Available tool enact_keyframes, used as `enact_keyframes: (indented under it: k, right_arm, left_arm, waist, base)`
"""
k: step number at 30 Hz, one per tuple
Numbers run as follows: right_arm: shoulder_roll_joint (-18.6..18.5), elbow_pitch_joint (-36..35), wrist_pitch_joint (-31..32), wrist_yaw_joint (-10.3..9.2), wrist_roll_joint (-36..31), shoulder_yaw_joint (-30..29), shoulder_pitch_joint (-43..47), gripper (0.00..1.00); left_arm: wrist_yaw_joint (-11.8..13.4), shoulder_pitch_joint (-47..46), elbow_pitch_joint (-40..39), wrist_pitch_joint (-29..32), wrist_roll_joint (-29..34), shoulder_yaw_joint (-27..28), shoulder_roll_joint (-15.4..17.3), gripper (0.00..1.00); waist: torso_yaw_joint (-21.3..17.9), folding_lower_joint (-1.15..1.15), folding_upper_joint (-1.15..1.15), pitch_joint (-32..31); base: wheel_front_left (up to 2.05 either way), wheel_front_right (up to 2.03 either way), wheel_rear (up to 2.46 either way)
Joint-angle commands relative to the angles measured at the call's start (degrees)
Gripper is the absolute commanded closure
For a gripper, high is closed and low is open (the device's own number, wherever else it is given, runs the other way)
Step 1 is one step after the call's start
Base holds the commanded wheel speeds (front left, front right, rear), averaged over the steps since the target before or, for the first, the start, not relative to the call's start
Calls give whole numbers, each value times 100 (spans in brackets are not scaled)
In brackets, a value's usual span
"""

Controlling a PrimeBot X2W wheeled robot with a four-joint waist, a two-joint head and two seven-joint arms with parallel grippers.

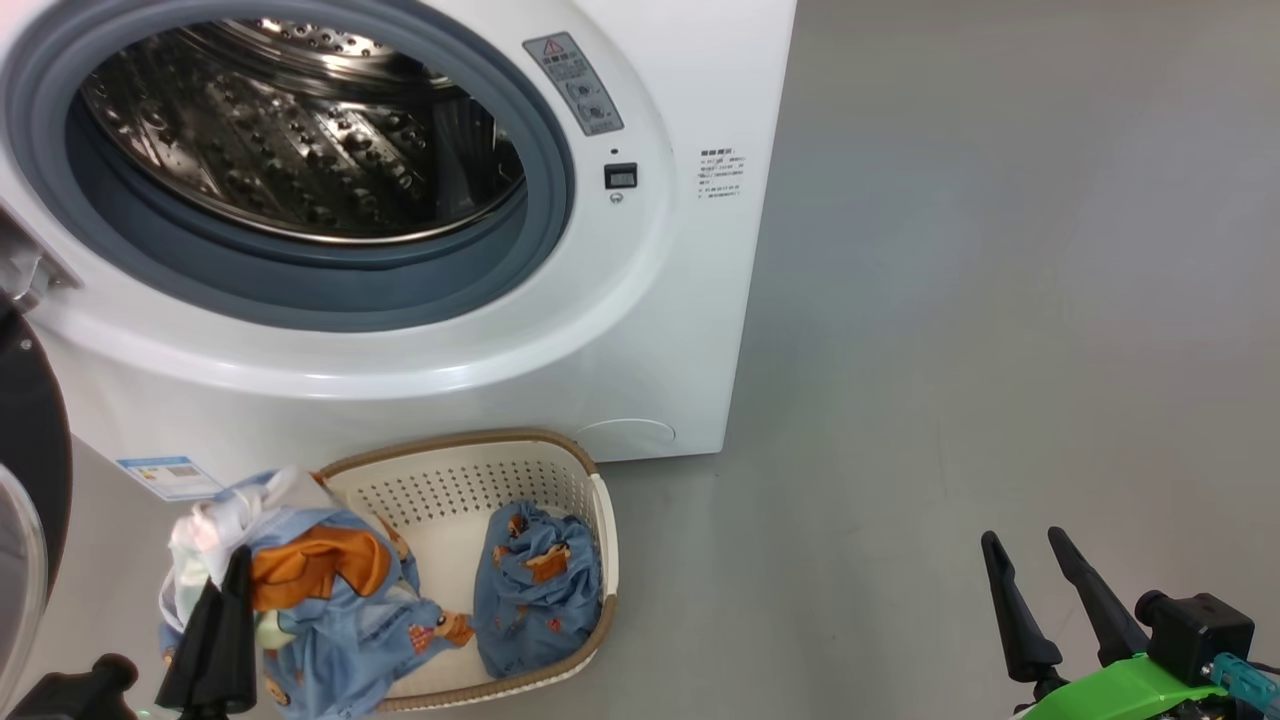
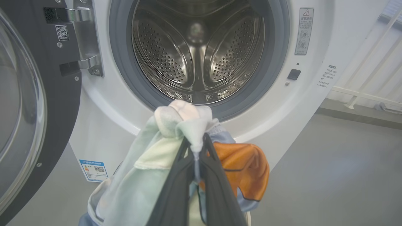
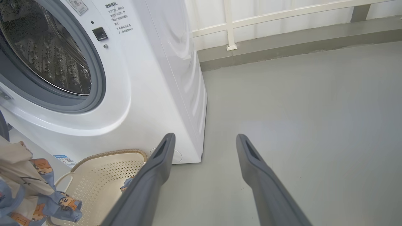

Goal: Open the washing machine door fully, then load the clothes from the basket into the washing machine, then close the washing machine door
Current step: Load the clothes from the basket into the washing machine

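At lower left of the head view, left pincer clamped shut on the clothes: blue fabric with orange and cream patches, bunched at the fingertips and hanging over the left end of the basket. Second blue piece lying inside the basket, against its right wall. Basket on the floor, just in front of the washing machine. In the upper left, steel drum ringed by grey gasket. Washing machine door swung wide open at the left edge. At lower right, right pincer spread open, gripping nothing, well apart from the basket.
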Motion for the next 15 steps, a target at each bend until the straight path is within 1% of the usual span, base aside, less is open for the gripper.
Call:
enact_keyframes:
  k: [1,8,10,12,15]
  right_arm:
    - [-37,-160,-28,9,12,102,-11,0]
    - [54,-210,-28,9,-29,88,-97,0]
    - [87,-228,-28,9,-44,76,-137,0]
    - [119,-240,-28,9,-65,75,-179,0]
    - [153,-258,-28,9,-99,88,-261,0]
  left_arm:
    - [9,-142,-224,-61,15,273,76,100]
    - [9,-473,-360,-61,-43,277,132,100]
    - [9,-701,-413,-61,-78,274,186,100]
    - [9,-981,-455,-61,-258,268,208,100]
    - [9,-1524,-518,-61,-331,224,390,100]
  waist:
    - [-3,0,0,44]
    - [-39,0,0,239]
    - [-52,0,0,330]
    - [-67,0,0,417]
    - [-88,0,0,578]
  base:
    - [0,0,0]
    - [0,0,0]
    - [0,0,0]
    - [0,0,0]
    - [0,0,0]
